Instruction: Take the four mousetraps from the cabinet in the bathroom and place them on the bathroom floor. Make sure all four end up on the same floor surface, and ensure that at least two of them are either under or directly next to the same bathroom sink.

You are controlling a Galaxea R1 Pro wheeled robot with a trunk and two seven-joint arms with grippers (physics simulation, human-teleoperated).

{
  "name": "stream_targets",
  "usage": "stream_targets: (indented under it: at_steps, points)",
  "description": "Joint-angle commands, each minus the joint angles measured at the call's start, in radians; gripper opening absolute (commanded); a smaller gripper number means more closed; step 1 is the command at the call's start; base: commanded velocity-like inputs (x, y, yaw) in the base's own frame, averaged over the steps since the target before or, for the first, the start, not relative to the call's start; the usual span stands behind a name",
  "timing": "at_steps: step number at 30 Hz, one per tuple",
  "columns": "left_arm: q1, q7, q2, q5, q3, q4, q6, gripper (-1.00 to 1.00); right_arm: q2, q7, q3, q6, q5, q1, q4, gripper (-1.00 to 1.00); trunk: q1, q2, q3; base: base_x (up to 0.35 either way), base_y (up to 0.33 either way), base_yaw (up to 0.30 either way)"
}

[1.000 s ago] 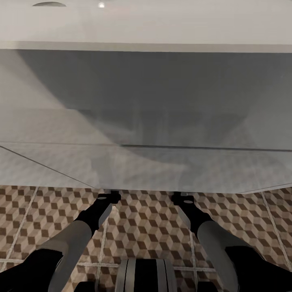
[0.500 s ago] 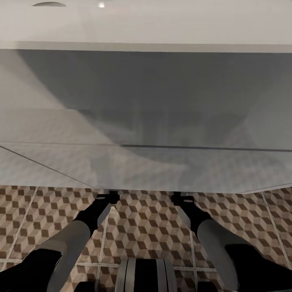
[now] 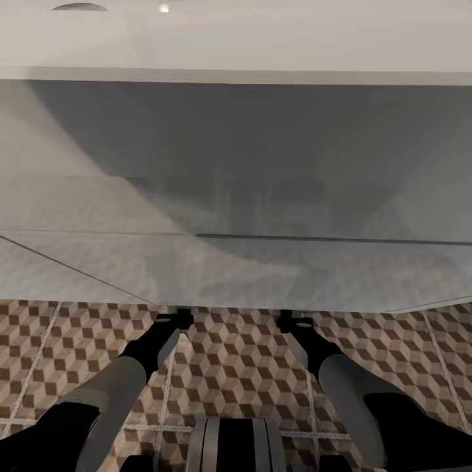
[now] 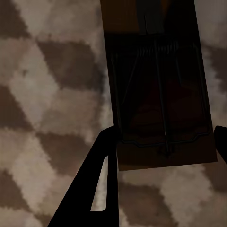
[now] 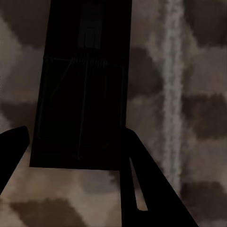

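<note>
Change: nothing has moved since the earlier frames.
Left hand (image 4: 161, 156): your fingers spread around a flat tan wooden mousetrap (image 4: 158, 94) on the cube-patterned tiled floor (image 4: 52, 94).
Right hand (image 5: 71, 151): spread around a dark second mousetrap (image 5: 82, 90).

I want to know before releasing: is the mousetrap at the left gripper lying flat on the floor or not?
Cannot tell. In the left wrist view the mousetrap sits between the left gripper's fingers, wire side up, over the bathroom floor; contact isn't visible.
</note>
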State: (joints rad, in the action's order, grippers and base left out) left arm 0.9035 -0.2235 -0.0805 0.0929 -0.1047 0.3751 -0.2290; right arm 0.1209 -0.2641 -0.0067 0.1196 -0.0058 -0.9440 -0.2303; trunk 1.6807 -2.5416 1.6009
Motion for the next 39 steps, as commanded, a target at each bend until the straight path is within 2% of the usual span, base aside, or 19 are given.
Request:
stream_targets:
  at_steps: [1,39]
  points:
    - [0.000,-0.010,0.001,0.008,-0.009,0.002,-0.006,-1.00,0.000,-0.004,-0.002,0.006,-0.005,0.000,-0.002,-1.00,0.000,0.000,0.001,0.000,0.000,0.000]
    - [0.000,-0.010,-0.001,0.007,-0.009,0.008,-0.001,-1.00,0.005,0.017,0.004,-0.001,-0.006,0.000,-0.017,-1.00,0.000,0.000,0.001,0.000,0.000,0.000]
